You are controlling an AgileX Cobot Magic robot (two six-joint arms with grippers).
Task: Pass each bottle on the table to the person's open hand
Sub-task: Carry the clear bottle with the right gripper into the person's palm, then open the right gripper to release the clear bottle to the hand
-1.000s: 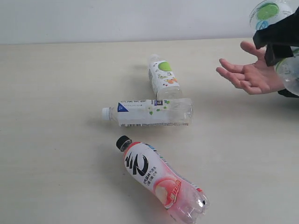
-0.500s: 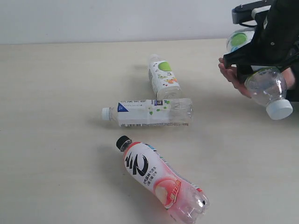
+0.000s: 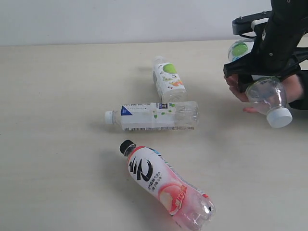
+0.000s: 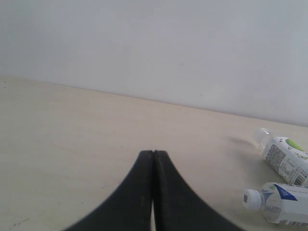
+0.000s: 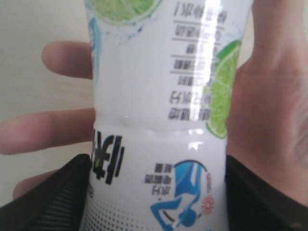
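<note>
My right gripper [image 3: 260, 72] is shut on a lime-printed, white-capped bottle [image 3: 264, 94] and holds it over the person's open hand [image 3: 239, 89]. In the right wrist view this bottle [image 5: 159, 110] lies against the palm [image 5: 272, 120], gripped between my black fingers [image 5: 50, 202]. On the table [image 3: 57, 144] lie three bottles: a pink-labelled one with a black cap [image 3: 166, 185], a blue-labelled one [image 3: 154, 116] and a green-labelled one [image 3: 168, 81]. My left gripper [image 4: 153, 154] is shut and empty, well above the table [image 4: 72, 139], with the green-labelled bottle [image 4: 286, 161] and blue-labelled bottle [image 4: 279, 202] ahead of it.
A pale wall [image 3: 120, 19] runs behind the table's far edge. The person's dark sleeve [image 3: 303, 91] enters at the right edge. The three lying bottles are bunched in the middle, the blue-labelled one crosswise below the green-labelled one.
My right gripper has come down from the upper right corner with the lime bottle onto the hand, which it now largely covers. The three bottles on the table have not moved.
</note>
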